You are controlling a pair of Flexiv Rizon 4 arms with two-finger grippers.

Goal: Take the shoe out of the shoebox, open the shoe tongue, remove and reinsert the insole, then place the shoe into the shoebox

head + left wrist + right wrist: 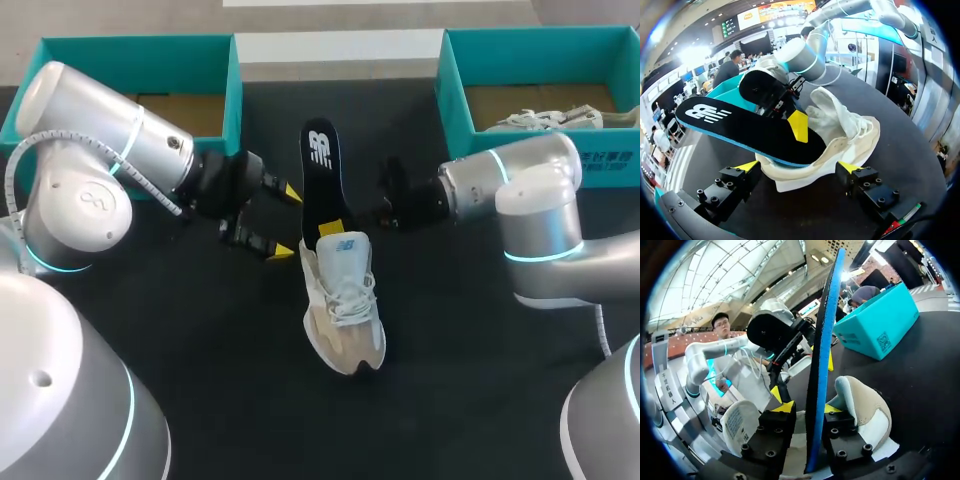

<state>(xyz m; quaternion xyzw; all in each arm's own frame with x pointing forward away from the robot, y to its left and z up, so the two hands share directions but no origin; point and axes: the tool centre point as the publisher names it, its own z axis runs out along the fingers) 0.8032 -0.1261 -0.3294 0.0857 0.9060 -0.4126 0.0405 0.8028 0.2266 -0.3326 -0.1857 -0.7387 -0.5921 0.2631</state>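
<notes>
A white and beige shoe (pixel 345 310) lies on the black table, toe toward me. Its black insole (pixel 322 170) sticks out of the heel opening, slanting up and away. My right gripper (pixel 334 226) straddles the insole just above the shoe's collar. In the right wrist view the insole (pixel 822 340) stands edge-on between the fingers, with a small gap on one side, so the gripper (pixel 809 407) is open. My left gripper (pixel 285 222) is wide open beside the heel. Its fingers both stand to the left of the shoe (pixel 840 130) and the insole (pixel 740 125).
A teal shoebox (pixel 140 50) stands at the back left. A second teal shoebox (pixel 540 45) at the back right holds another pale shoe (pixel 555 120). Both arms crowd the table's middle around the shoe.
</notes>
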